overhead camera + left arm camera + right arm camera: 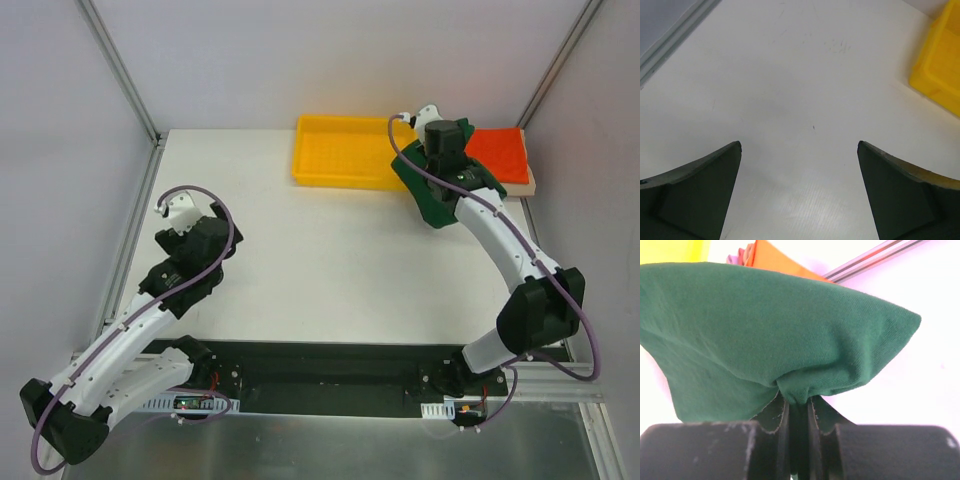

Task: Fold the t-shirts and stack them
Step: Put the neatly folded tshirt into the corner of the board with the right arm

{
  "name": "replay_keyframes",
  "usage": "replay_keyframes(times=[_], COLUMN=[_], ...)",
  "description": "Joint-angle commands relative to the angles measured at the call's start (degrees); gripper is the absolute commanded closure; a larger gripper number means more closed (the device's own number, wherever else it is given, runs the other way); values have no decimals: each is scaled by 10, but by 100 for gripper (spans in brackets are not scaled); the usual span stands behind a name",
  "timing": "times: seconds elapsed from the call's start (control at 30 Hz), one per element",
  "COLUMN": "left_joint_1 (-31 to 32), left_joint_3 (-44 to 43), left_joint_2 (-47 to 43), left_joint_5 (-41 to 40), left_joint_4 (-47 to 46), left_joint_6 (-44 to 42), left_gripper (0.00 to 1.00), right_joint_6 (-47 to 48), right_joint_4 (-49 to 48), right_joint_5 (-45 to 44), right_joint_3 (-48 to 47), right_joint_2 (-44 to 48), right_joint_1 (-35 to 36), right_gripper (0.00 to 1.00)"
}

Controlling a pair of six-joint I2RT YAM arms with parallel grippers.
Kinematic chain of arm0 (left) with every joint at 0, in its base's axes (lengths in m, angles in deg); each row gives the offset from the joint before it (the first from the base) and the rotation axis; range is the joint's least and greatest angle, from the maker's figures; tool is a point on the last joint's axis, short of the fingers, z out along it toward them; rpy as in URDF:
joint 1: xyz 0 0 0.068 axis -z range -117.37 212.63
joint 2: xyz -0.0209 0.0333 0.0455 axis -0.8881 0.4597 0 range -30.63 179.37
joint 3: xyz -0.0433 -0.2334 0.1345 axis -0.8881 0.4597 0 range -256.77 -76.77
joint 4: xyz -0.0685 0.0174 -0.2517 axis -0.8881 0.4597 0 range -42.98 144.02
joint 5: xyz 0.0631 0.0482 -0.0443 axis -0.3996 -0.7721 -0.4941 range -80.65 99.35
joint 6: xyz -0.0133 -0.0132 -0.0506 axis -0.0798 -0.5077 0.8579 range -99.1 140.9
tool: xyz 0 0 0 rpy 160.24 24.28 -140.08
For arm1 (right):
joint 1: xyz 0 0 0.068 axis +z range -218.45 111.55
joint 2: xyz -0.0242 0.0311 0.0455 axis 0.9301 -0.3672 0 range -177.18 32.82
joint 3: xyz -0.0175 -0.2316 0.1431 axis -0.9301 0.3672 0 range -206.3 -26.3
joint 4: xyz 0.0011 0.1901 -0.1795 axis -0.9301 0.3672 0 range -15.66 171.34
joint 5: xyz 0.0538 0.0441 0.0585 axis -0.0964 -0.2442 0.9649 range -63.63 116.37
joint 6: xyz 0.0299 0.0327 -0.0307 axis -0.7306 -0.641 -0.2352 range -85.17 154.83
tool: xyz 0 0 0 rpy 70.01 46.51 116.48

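Jersey knit of a dark green t-shirt [765,340] bunches into a soft pinched fold where the right end effector [799,410] is clamped on it, at the far right of the smooth white tabletop [330,260]. Just beside it lie a flat folded orange-red t-shirt [497,152] and a rigid yellow plastic tray [345,181]. The left end effector [799,150] holds its dark wedge-shaped fingers wide apart above the tabletop.

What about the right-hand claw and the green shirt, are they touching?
Touching. The right wrist view shows the right gripper shut on a bunched fold of the green t-shirt, with the cloth pinched between its jaws.
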Motion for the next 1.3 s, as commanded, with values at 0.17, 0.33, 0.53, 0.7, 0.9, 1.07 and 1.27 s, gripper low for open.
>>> replay_keyframes(times=[0.17,0.33,0.53,0.7,0.9,1.07,1.27], left_joint_1=[-5,-5,-6,-7,-9,-11,-12], left_joint_3=[-45,-52,-65,-75,-84,-90,-99], left_joint_2=[-2,11,34,60,84,103,121], left_joint_5=[-103,-115,-122,-138,-148,-149,-152], left_joint_4=[0,0,0,0,0,0,0], left_joint_6=[-12,-16,-19,-26,-29,-30,-34], left_gripper=[1,1,1,1,1,1,1], right_joint_6=[75,66,33,19,-13,-42,-68], right_joint_4=[12,37,66,92,107,112,114], right_joint_5=[28,41,77,75,109,152,184], right_joint_3=[-196,-283,-376,-474,-506,-532,-578], right_joint_2=[-63,-122,-197,-275,-323,-374,-437], right_joint_1=[-44,-66,-97,-125,-175,-220,-261], right_gripper=[100,100,100,100,100,100,99])
